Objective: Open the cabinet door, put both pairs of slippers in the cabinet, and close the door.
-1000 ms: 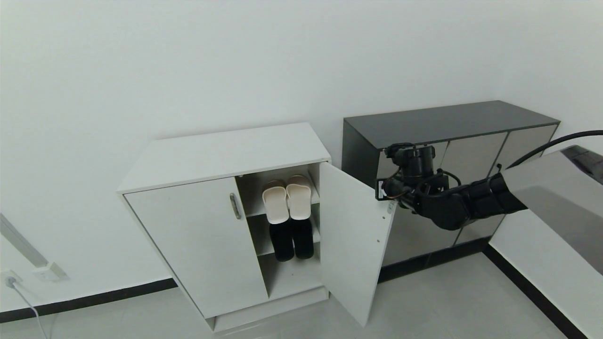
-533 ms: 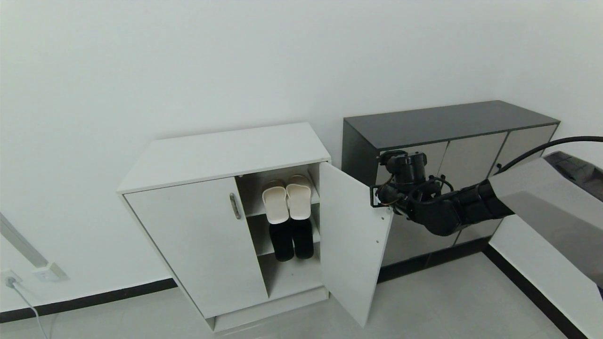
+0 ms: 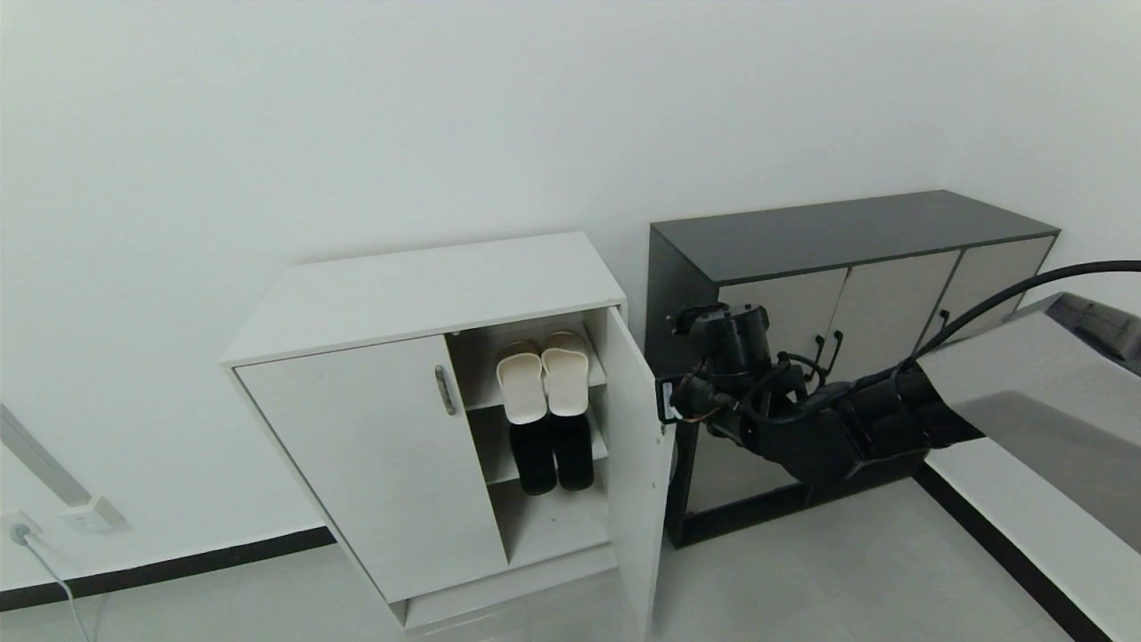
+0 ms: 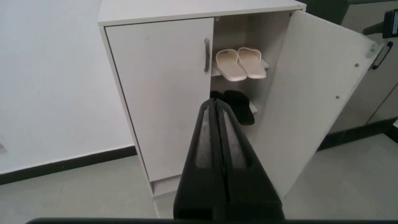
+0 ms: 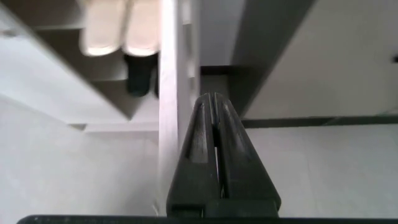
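Now the right gripper (image 3: 664,403), fingers pressed together like the left gripper's (image 4: 215,104), is pushing the smooth white door (image 3: 635,464); cream slippers (image 3: 544,382) are sitting above black slippers (image 3: 553,456); glossy grey floor (image 3: 847,571).

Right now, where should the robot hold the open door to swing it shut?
Probably the open door at its free front edge, coming from the outer face, where the right gripper is. It's a thin panel hinged at the cabinet, so that edge swings easiest.
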Robot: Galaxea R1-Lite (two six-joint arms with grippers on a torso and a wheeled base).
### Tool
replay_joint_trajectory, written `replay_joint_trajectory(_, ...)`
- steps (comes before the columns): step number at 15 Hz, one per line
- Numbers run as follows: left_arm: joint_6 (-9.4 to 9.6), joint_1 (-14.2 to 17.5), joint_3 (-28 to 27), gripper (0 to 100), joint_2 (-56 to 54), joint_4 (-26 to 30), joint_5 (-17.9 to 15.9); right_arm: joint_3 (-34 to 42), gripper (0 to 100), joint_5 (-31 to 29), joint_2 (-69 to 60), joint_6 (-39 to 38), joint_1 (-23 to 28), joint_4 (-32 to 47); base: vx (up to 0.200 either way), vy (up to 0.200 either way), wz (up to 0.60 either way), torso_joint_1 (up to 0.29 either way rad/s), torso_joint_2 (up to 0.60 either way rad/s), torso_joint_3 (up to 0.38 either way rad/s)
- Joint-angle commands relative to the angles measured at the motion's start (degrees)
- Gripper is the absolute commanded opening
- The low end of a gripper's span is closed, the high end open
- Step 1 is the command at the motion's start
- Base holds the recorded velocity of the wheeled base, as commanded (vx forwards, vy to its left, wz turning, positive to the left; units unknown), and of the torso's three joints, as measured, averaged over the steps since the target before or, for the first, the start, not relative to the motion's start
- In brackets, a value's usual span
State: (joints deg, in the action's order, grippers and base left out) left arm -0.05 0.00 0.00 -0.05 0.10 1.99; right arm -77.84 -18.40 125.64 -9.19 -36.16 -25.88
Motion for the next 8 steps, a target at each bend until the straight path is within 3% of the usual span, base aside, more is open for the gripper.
replay_joint_trajectory(1, -0.04, 0.0, 0.0, 0, 0.0, 0.0, 0.0, 1.4, 0, 0.0, -2.1, -0.4, -2.0, 0.0, 0.000, 0.000, 0.00, 0.000, 0.00, 0.000)
replay_joint_trajectory(5, -0.04, 0.0, 0.0, 0, 0.0, 0.0, 0.0, 4.3, 0, 2.2, -5.2, -0.7, -7.4, -0.4, 0.000, 0.000, 0.00, 0.000, 0.00, 0.000)
replay_joint_trajectory(8, -0.04, 0.0, 0.0, 0, 0.0, 0.0, 0.0, 5.1, 0, 2.1, -7.4, 1.4, -8.0, -0.4, 0.000, 0.000, 0.00, 0.000, 0.00, 0.000)
